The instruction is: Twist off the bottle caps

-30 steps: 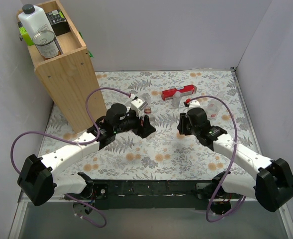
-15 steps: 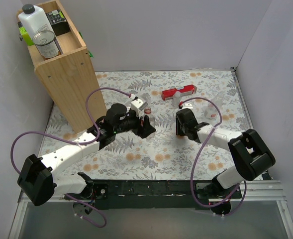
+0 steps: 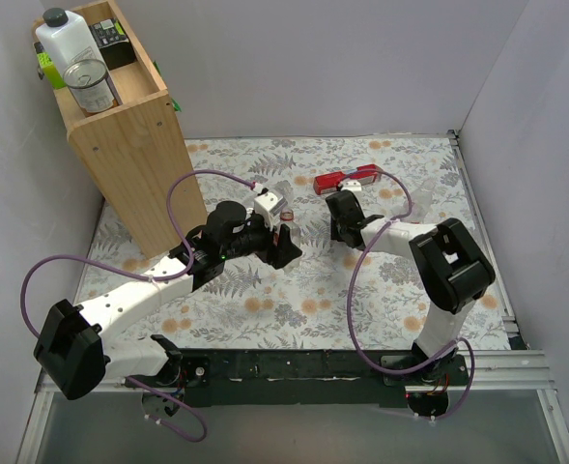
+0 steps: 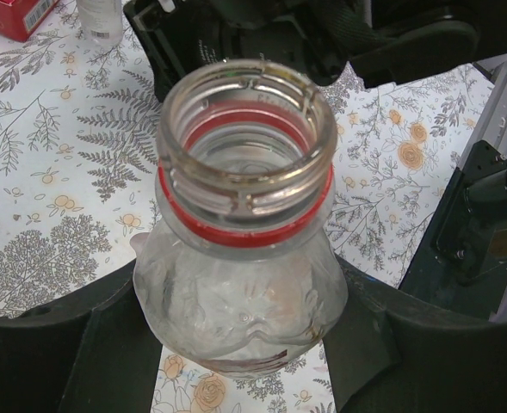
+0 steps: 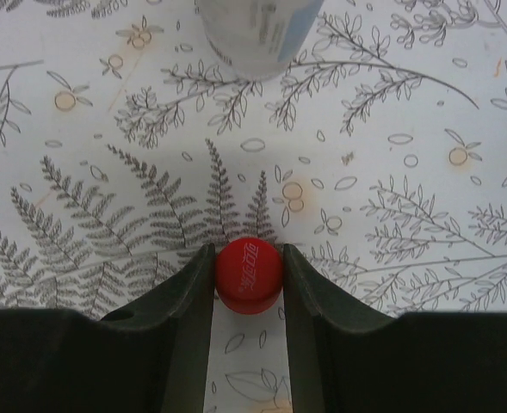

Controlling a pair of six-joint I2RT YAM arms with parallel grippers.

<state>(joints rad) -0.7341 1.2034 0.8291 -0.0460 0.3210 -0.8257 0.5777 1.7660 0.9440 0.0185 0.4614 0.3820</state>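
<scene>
Fern-and-flower printed cloth covers the worktop (image 3: 294,300), which is enclosed by plain grey walls.

Top external view: a tall open wooden box (image 3: 129,145) stands at the far left and holds a white plastic jug (image 3: 62,41) and a metal can (image 3: 91,85). A long red rectangular box (image 3: 347,180) lies near the far middle. The left tool (image 3: 282,235) is closed around a clear plastic bottle (image 3: 282,211). The right arm (image 3: 443,261) is sharply bent. Its right tool (image 3: 343,215) sits low over the cloth, just in front of the red box; this view does not show how its jaws stand.

Left wrist view: the clear plastic bottle (image 4: 240,292) stands between the two black fingers (image 4: 81,344) of the left tool (image 4: 240,327), which press on its shoulder from both sides. Its threaded mouth is open, with a red ring (image 4: 244,231) below the threads. A corner of the red box (image 4: 12,13) and a second clear bottle (image 4: 102,17) show at upper left.

Right wrist view: the right tool (image 5: 248,288) grips a small round red plastic screw cap (image 5: 248,275). Its fingers (image 5: 188,310) touch the cap on both sides, and the embossed top faces the camera. Whether the cap rests on the cloth cannot be told. A translucent printed bottle (image 5: 257,34) stands beyond, apart from the cap.
</scene>
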